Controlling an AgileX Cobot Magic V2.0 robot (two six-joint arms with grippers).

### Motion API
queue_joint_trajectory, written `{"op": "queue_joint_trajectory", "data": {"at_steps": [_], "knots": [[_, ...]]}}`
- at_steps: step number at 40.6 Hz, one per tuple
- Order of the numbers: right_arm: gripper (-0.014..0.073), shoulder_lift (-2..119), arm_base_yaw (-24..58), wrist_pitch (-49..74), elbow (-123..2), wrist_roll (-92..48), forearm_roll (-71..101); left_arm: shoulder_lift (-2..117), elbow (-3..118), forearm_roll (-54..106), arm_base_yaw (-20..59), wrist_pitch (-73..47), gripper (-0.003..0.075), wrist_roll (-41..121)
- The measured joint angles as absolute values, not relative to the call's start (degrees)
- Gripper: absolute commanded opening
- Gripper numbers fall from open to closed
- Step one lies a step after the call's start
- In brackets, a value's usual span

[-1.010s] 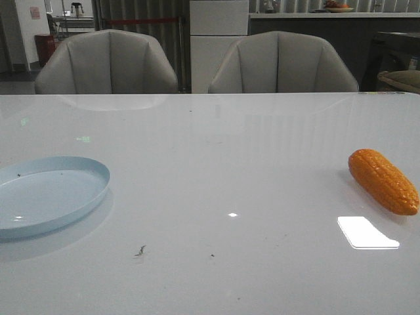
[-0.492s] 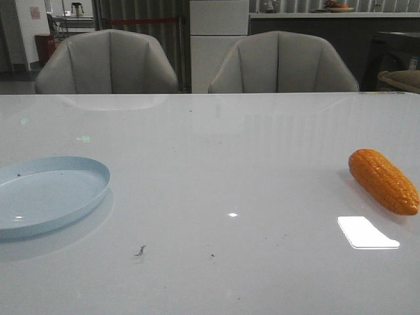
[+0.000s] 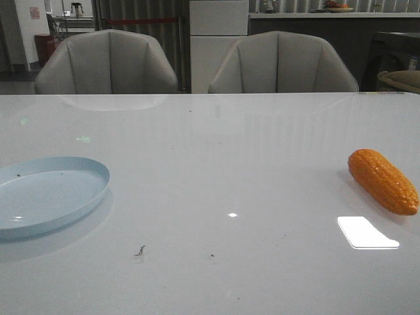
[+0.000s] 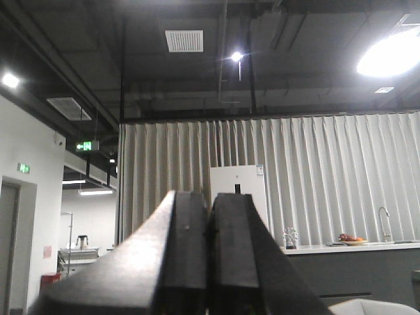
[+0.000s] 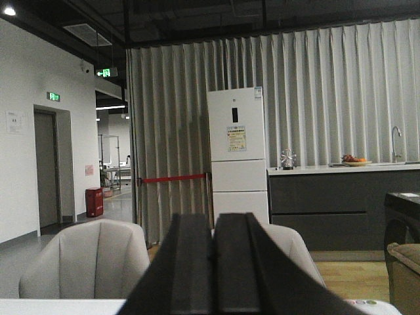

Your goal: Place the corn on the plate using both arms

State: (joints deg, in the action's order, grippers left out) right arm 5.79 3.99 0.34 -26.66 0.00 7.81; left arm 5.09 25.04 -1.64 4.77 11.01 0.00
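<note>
Two padded grey chairs [image 3: 108,62] back the glossy white table [image 3: 216,164], nothing lying between the round pale blue plate [image 3: 49,193] at its left edge and the ridged orange corn [image 3: 382,180] far right; left gripper [image 4: 210,262] and right gripper [image 5: 213,262] both closed, empty.

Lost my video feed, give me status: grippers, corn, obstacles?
Left gripper and right gripper shut, empty. Glossy orange corn cob lying on white table, far right. Pale blue round plate far left, bare. Nothing between.
</note>
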Motion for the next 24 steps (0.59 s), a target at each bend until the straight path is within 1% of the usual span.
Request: {"op": "queue_joint_trajectory", "data": {"at_steps": [3,9,17,24], "knots": [[0.0029,12.29,3.99,0.0,-31.62,0.0,7.92,10.6,29.44,-2.04,4.77,10.66,0.009,0.0],[0.0029,23.07,3.99,-1.82,-34.08,0.0,8.03,21.43,34.37,-2.26,4.77,10.52,0.009,0.0],[0.0029,36.32,3.99,-0.62,-34.08,0.0,8.03,33.67,34.73,-2.26,4.77,10.32,0.009,0.0],[0.0029,43.87,3.99,4.15,-33.97,0.0,8.33,42.01,34.73,-2.26,4.77,9.91,0.009,0.0]]}}
